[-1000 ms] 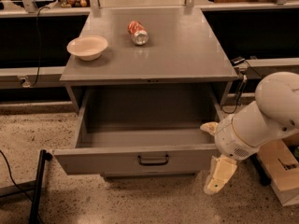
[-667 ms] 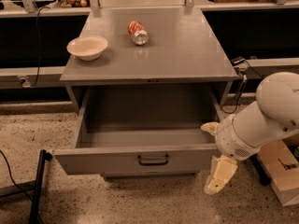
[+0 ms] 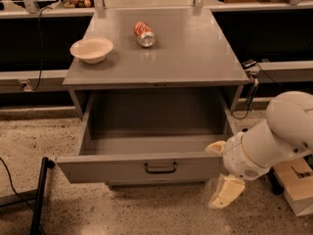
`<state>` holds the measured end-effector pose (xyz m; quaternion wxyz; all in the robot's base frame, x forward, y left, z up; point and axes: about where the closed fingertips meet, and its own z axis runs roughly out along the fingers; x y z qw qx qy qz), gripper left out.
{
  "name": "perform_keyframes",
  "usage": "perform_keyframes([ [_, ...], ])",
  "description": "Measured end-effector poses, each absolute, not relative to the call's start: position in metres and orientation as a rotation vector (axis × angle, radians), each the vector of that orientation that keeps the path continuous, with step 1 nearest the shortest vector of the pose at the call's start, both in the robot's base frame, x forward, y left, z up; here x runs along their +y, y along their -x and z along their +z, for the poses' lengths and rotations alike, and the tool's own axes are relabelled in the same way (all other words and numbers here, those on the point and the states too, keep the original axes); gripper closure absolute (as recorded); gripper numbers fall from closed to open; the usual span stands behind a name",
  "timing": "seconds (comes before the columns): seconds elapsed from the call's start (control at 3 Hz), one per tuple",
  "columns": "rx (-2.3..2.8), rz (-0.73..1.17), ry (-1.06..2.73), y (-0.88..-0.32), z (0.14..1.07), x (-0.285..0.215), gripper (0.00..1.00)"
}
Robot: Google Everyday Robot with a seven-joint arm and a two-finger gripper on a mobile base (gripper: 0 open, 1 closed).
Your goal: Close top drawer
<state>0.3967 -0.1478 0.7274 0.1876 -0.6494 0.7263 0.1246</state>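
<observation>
The top drawer (image 3: pixel 146 166) of the grey metal cabinet is pulled far out toward me, its deep inside empty. Its flat front panel has one dark loop handle (image 3: pixel 160 168) at the centre. My gripper (image 3: pixel 221 173) is at the drawer's front right corner. One cream finger (image 3: pixel 215 147) lies at the top edge of the front panel, the other (image 3: pixel 227 191) hangs below and in front of it. The white arm (image 3: pixel 274 138) comes in from the right. The two smaller drawers are hidden under the open one.
A cream bowl (image 3: pixel 91 49) and a red soda can (image 3: pixel 145 34) lying on its side are on the cabinet top (image 3: pixel 195 58). A black stand leg (image 3: pixel 39 195) is at the lower left. A cardboard box (image 3: pixel 296 182) sits on the floor at right. Cables hang at the right.
</observation>
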Motion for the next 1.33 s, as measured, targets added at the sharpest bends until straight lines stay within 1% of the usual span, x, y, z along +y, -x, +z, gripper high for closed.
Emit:
perform_keyframes([
  [0.33,2.018,0.356,1.826,-0.386,0.718,-0.148,0.41],
  [1.0,1.966,0.311,1.81,-0.38,0.71,-0.15,0.89],
  [1.33,1.961,0.32,1.822,-0.387,0.689,-0.14,1.0],
])
